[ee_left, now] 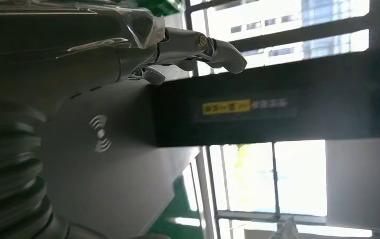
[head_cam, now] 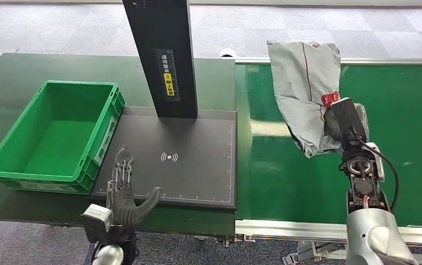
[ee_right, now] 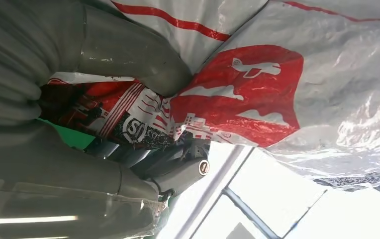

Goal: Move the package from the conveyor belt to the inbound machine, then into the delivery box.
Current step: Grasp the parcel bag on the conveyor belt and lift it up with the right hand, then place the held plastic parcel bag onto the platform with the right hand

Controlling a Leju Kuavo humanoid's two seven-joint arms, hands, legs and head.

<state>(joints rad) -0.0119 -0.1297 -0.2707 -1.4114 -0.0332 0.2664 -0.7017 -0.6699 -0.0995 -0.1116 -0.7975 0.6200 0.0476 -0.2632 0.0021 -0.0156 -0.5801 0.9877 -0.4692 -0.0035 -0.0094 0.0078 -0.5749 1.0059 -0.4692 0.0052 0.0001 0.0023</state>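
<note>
From the head view I see grey carpet behind a green table, where my right hand [head_cam: 336,118] grips the grey package [head_cam: 306,88], lifted above the conveyor belt [head_cam: 407,138] at two o'clock, while my left hand [head_cam: 125,190] hovers empty, fingers spread, at seven o'clock over the inbound machine [head_cam: 198,160], the green delivery box [head_cam: 54,135] at nine. My left wrist view shows the fingers [ee_left: 218,50] extended past the machine's black post [ee_left: 277,107]. My right wrist view shows thumb [ee_right: 128,55] and fingers clamping the red-printed package [ee_right: 257,94].

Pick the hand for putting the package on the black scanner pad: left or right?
Right. The right hand already grips the package, lifted over the belt beside the scanner pad. The left hand hovers open at the pad's near edge.
</note>
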